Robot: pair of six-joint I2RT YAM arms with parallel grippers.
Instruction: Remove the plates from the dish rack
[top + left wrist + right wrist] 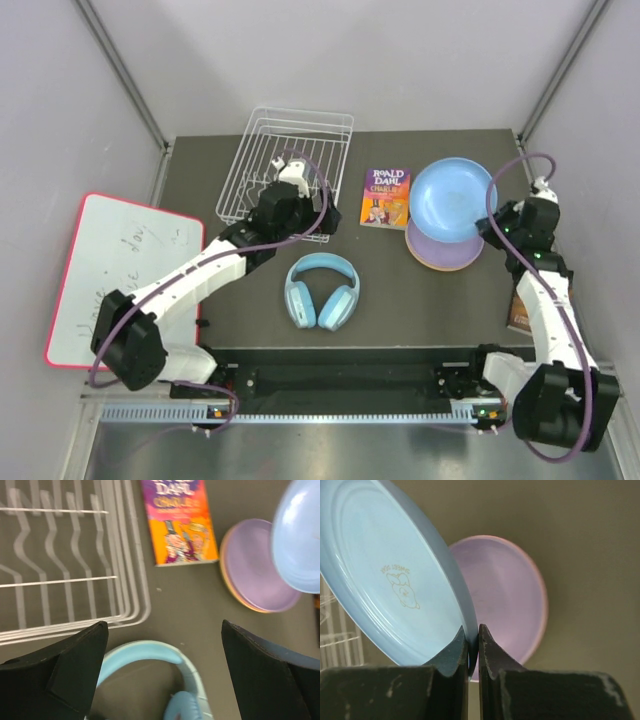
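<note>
Holding the blue plate (395, 580) by its rim, the right tool (472, 640) has both fingers pinched tight on the edge nearest the wrist. The plate is tilted and off the worktop (400, 300), not flat. The stack (440, 252), lilac plate (505, 595) on top with a pink edge showing under it, lies flat on the worktop right of the book (386, 197).

Key relation: from above, the blue plate overlaps the far part of the stack, and the stack's centre sits a little toward the arm bases. In the wrist view the stack is just past the fingertips, behind the plate. Likely next: level the plate, shift it slightly nearer and lower it onto the lilac one.

The left tool (162, 630) is spread wide and holds nothing, over the rack's (300, 112) near edge by the headphones (321, 290), well apart from the stack. The right arm is the nearer one. No plates show in the rack.
</note>
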